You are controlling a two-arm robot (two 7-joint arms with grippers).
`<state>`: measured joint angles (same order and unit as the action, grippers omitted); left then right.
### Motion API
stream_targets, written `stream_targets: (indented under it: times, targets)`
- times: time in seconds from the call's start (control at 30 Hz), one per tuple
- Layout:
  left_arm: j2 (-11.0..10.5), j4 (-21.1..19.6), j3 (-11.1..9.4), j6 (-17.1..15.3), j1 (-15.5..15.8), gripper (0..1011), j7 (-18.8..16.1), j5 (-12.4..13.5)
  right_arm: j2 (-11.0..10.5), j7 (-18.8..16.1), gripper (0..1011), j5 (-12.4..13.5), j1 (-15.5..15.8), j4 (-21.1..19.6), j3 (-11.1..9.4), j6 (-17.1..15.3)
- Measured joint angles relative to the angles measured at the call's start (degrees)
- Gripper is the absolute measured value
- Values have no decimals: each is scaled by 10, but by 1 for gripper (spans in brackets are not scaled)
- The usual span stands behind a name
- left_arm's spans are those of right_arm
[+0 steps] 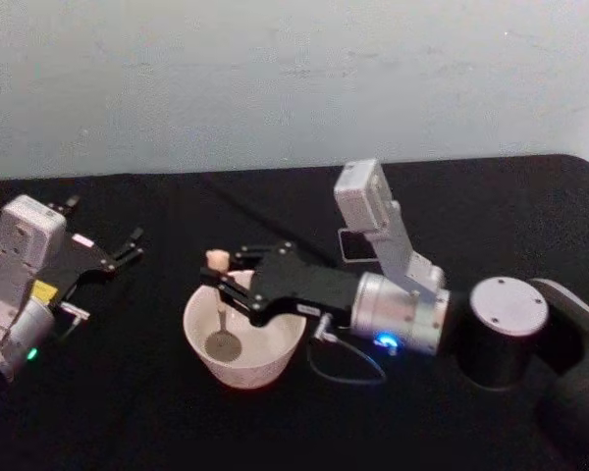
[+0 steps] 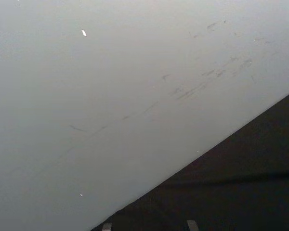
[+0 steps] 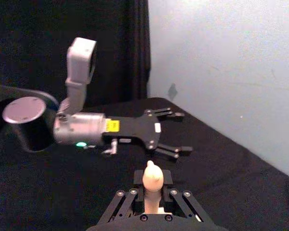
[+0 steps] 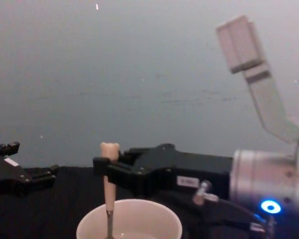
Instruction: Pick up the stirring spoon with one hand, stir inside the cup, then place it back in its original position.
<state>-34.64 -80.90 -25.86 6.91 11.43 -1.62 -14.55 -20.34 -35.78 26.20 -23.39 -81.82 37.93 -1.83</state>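
Right end effector (image 1: 221, 278) closed tight on the one stirring spoon (image 1: 220, 312), both fingers pinching the cream handle just below the bear head; in the right wrist view the same end effector (image 3: 153, 192) has the stirring spoon's (image 3: 152, 177) head poking up between the finger linkages; spoon near upright, grey stem running down into the one cup (image 1: 247, 371), small bowl low inside it near the floor, toward the cup's left half; in the chest view the spoon (image 4: 108, 189) enters the cup (image 4: 174, 226) close to its left rim, right end effector (image 4: 105, 167) hanging above the rim and not touching it; right arm reaches in from the right, a thin cable (image 1: 346, 371) looping under its wrist just beside the cup; left end effector (image 1: 103, 224) spread wide, gripping nothing, parked well apart to the cup's left; count: two end effectors, one spoon, one cup; black surface (image 1: 128, 412) bare between cup and left end effector and in front of the cup; far edge of the surface meets a pale wall (image 1: 275, 78), well behind the cup.
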Motion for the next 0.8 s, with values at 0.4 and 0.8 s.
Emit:
stream_targets:
  times: [0.4,0.8]
  targets:
    - [0,0,0,0,0,1001,0,0,48,33,214,-23,-41,72,-7,0]
    - [0,0,0,0,0,1001,0,0,31,37,214,-27,-32,57,-29,-4]
